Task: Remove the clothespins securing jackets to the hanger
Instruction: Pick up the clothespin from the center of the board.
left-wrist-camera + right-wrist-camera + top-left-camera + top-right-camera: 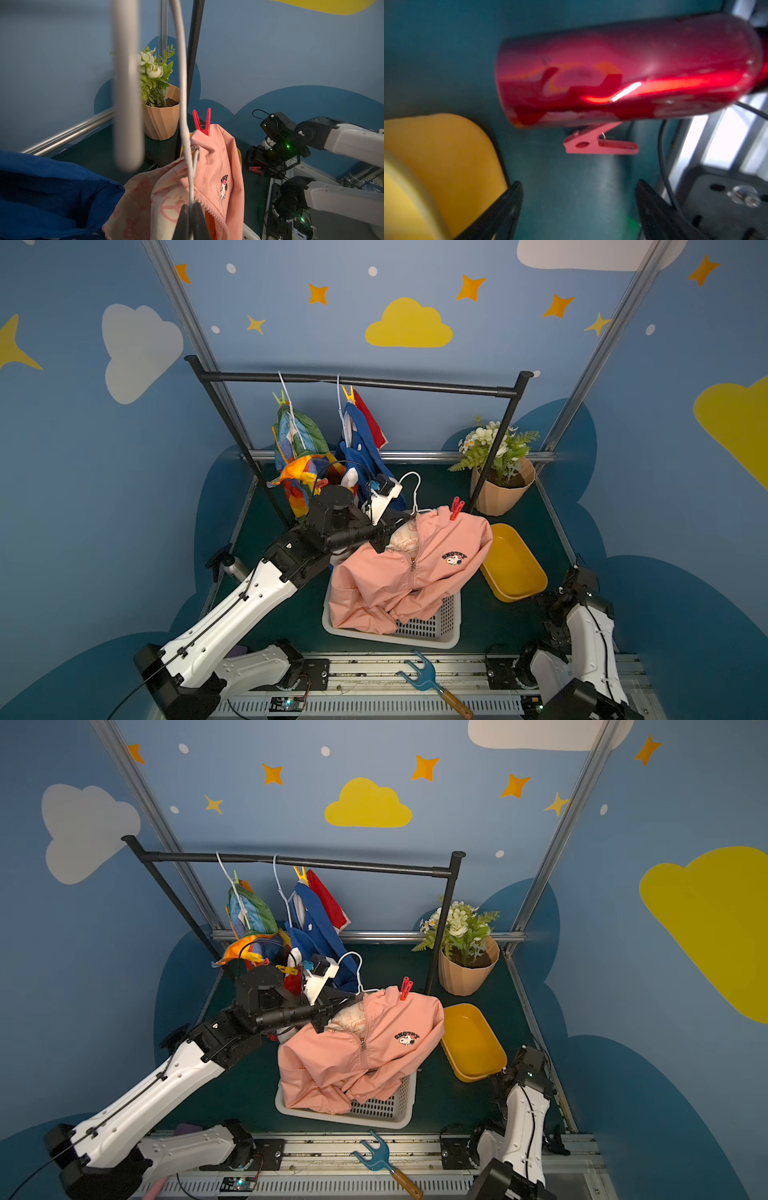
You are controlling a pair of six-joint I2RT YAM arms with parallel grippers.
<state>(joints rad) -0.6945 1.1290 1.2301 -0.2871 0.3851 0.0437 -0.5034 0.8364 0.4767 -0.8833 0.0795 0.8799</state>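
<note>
"SNOOPY" in dark arched letters on the chest patch (454, 559) of the pink jacket (374, 585)

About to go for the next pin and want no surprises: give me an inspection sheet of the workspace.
Surface: green mat; loose red clothespin lies on it.
Job's things: pink jacket on white hanger, clipped red clothespin at its shoulder, lower part in white basket; rainbow jacket with green clothespin and blue jacket with yellow clothespin hang on rail.
Clutter: yellow tub, flower pot, blue hand fork.
Grippers: left gripper shut on white hanger; right gripper open, empty.
Cables: black cable beside right gripper.
Surroundings: blue painted walls; nothing seen intruding.
</note>
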